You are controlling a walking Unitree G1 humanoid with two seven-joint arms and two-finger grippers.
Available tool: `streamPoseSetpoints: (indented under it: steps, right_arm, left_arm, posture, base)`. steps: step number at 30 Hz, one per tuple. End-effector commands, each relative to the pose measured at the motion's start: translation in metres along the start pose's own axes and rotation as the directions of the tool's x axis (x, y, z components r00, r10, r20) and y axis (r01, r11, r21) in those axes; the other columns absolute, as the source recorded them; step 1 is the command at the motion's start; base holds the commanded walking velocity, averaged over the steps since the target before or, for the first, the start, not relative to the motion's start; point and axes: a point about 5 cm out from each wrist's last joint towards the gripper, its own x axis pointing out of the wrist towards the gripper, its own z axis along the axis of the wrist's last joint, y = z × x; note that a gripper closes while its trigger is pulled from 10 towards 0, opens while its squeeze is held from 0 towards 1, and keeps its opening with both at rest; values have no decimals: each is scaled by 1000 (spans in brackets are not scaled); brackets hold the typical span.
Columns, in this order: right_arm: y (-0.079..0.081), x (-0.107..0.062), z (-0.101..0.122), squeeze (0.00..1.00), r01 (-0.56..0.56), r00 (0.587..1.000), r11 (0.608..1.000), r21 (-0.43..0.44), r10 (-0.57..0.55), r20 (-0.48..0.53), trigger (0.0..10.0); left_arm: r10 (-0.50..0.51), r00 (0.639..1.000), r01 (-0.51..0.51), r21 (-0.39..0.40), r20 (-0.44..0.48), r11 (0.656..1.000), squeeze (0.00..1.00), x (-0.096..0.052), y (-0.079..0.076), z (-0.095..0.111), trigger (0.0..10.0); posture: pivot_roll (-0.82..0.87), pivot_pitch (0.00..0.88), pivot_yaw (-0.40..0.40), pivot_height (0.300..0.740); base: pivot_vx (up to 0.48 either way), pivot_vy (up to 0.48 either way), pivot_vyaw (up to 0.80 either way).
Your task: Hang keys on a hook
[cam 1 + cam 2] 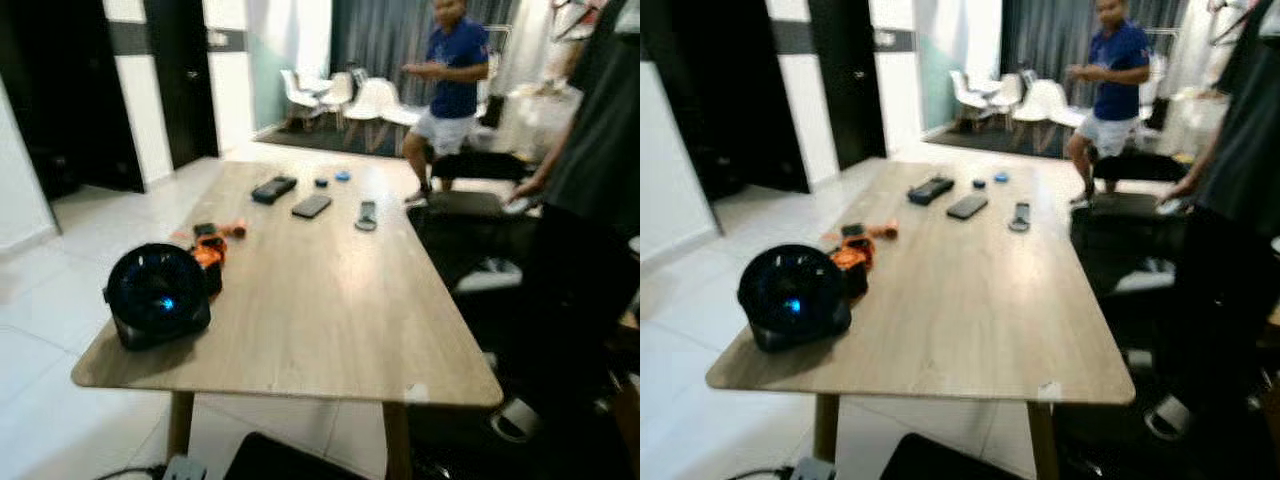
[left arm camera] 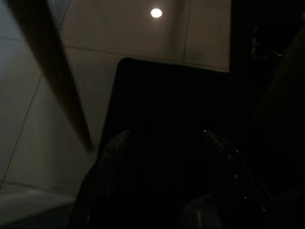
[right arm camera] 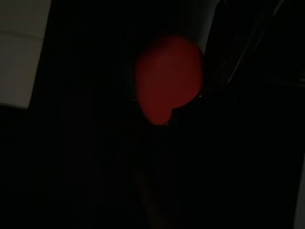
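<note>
Head cam, left to right: black round speaker-like unit (image 1: 157,293) with a blue light sits on the desk (image 1: 330,320) at its near left corner. Touching its far side is an orange-and-black bundle (image 1: 209,254); too blurred to say whether that's the keys. Small dark and orange bits (image 1: 218,230) lie just beyond it. Mid-desk toward the far end: dark flat case (image 1: 273,188), phone (image 1: 311,206), remote (image 1: 366,215), two small blue pieces (image 1: 332,179). Looks like stuff just laid out flat for pickup, nothing stacked.

Past the far end a person in a blue shirt (image 1: 450,75) stands near white chairs (image 1: 345,97). Right edge: second person in dark clothes (image 1: 590,200), close to the desk. I see no hook in any view.

Left wrist cam: left gripper (image 2: 164,143) hangs low over floor tiles and a black mat (image 2: 167,95) beside a desk leg (image 2: 52,71); fingers parted, nothing between them. Arm moving, my read.

Right wrist cam: very dark. Red rounded blob (image 3: 169,78) ahead of the camera, could be a key fob. I can't tell the right gripper's state, or whether it's holding that.

My call: early stage. Keys not confirmed, hook not located.
</note>
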Motion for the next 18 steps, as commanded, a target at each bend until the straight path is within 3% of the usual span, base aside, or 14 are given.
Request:
streamPoseSetpoints:
  steps: [1, 18]
  right_arm:
    - [-3, -1, -4, 0, 12, 1000, 1000, 7, -12, -10, 10000]
    - [-5, -2, -6, 0, 22, 1000, 1000, 20, -22, -14, 10000]
  left_arm:
    - [2, 1000, -2, 11, -13, 1000, 0, 2, 1, 2, 10000]
    - [-21, 999, 23, 65, -35, 998, 0, 5, 0, 4, 10000]
  posture:
    - [81, 44, -2, 740]
    - [81, 43, 8, 740]
  base:
    - [0, 0, 0]
    - [0, 0, 0]
